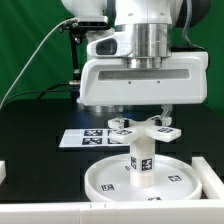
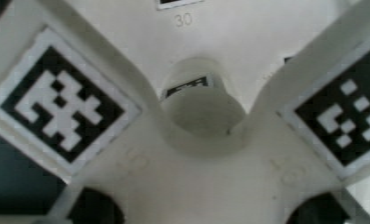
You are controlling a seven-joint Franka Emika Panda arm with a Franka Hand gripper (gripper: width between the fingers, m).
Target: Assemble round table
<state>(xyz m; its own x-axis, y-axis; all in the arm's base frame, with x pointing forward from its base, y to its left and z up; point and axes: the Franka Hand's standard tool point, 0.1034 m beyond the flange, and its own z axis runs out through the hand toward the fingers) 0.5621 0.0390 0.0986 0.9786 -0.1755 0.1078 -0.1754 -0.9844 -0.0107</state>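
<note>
The large round rimmed disc (image 1: 110, 186) lies flat at the front of the black table. The short thick cylinder (image 1: 141, 162) stands upright on its central hub. The small cross-shaped piece (image 1: 141, 129) sits level right at the cylinder's top end; I cannot tell if it touches. My gripper (image 1: 140, 121) comes straight down from above and is shut on this cross-shaped piece. In the wrist view the cross-shaped piece (image 2: 200, 150) fills the picture, with a tagged arm on each side and the round cylinder showing below between the arms. The gripper (image 2: 208, 208) has dark fingertips (image 2: 89, 208) either side of the piece.
The marker board (image 1: 82, 138) lies flat behind the disc, toward the exterior view's left. White bars stand at the exterior view's right edge (image 1: 211, 182), left edge (image 1: 3, 172) and along the front (image 1: 60, 213). A black cable hangs at the back left.
</note>
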